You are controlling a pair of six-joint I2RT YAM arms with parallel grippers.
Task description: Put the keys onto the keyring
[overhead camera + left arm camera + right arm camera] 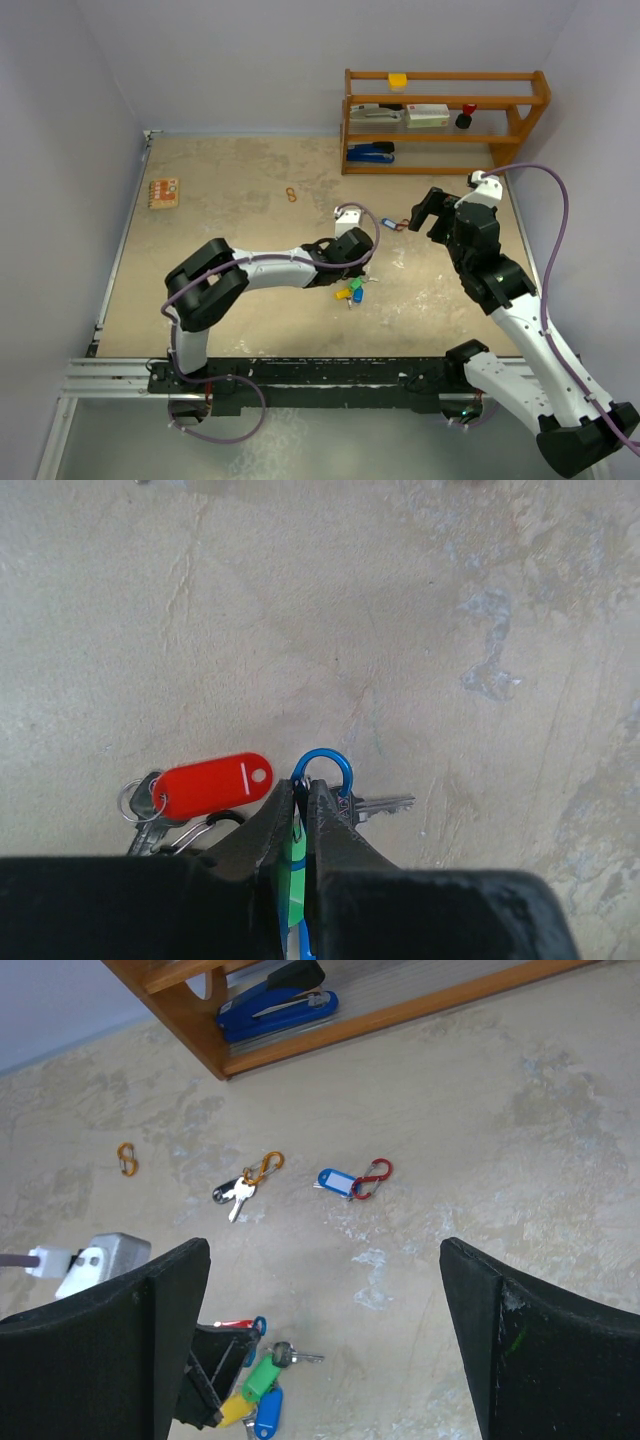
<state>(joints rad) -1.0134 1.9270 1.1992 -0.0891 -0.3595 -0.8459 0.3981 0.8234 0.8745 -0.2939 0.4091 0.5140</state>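
We've got the left gripper pinched tight on the blue clip, a green tag lying below its jaws; the keys lie right at its tips, red tag just to its left. The right gripper hangs wide open, empty. Risk: that thin pinch twists and the clip slips free. The right wrist view shows an orange-clip key and a blue tag lying beyond.
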